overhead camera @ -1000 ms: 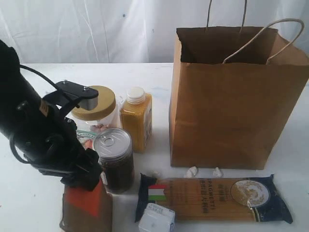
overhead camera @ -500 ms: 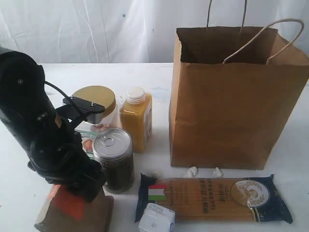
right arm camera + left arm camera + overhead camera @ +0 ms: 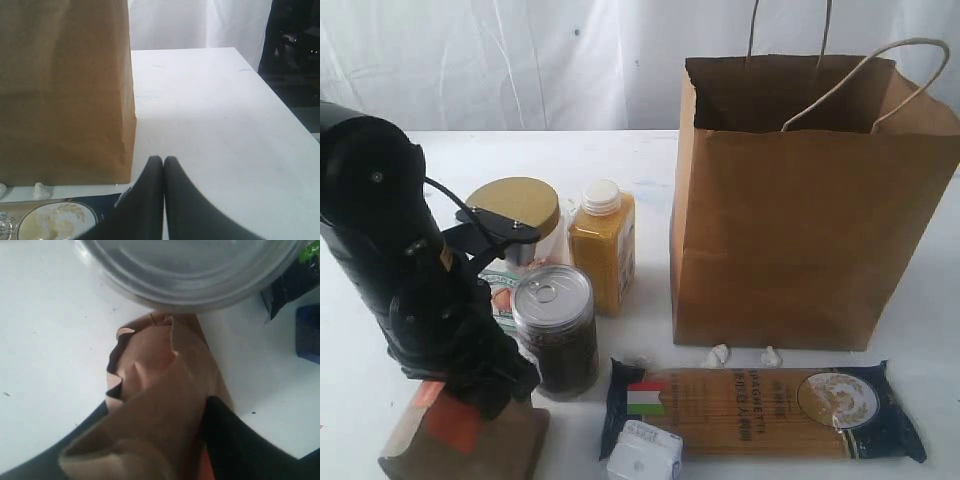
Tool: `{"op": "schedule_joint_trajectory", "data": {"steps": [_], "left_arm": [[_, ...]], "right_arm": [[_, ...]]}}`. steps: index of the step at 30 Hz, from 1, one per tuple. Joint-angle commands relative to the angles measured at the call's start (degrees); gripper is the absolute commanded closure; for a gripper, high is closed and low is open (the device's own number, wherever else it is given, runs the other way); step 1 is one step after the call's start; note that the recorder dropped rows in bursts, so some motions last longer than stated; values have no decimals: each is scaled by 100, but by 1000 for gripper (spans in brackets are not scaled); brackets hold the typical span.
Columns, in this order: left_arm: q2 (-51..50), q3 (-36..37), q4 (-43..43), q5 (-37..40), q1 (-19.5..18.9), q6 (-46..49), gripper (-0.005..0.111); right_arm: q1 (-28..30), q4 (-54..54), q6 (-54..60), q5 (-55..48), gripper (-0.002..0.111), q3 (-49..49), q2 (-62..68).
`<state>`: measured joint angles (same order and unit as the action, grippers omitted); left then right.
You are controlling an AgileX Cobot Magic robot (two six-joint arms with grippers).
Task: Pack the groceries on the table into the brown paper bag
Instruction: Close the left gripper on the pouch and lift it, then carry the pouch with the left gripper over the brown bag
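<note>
- On the desk point(image 3: 620, 160), the bag point(image 3: 810, 230) is standing open-topped, well right of my left end effector point(image 3: 160, 412).
- That end effector is clamping the pouch point(image 3: 470, 445), just beside the can point(image 3: 558, 330).
- My right end effector point(image 3: 163, 162) is hanging shut, empty.

Lab-style robot test bench. Plain white table point(image 3: 620, 150), white sheeting point(image 3: 470, 60) hung as backdrop behind its far edge, black robot arm point(image 3: 390, 260) over its left side.
</note>
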<state>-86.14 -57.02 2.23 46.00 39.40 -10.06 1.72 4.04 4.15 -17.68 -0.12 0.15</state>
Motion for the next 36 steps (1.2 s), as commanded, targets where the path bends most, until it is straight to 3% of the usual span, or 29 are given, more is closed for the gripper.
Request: {"op": "schedule_joint_trajectory", "data": {"steps": [1,12,25,31,36], "left_arm": [[-62,52,-223,631,24,302,107],[-50,-668,-315,2396,24,773,107],[587,-1933,-281,2396,24,1037,107],[1009,-3185,-281,2396,24,1277,107],[1075,-4773,-75,2025,24,1316,107]], "right_arm": [[-19,2,8,55,108,12,-15],[-19,2,8,55,108,12,-15],[-19,2,8,55,108,12,-15],[-19,2,8,55,108,12,-15],[-19,2,8,55,108,12,-15]]}}
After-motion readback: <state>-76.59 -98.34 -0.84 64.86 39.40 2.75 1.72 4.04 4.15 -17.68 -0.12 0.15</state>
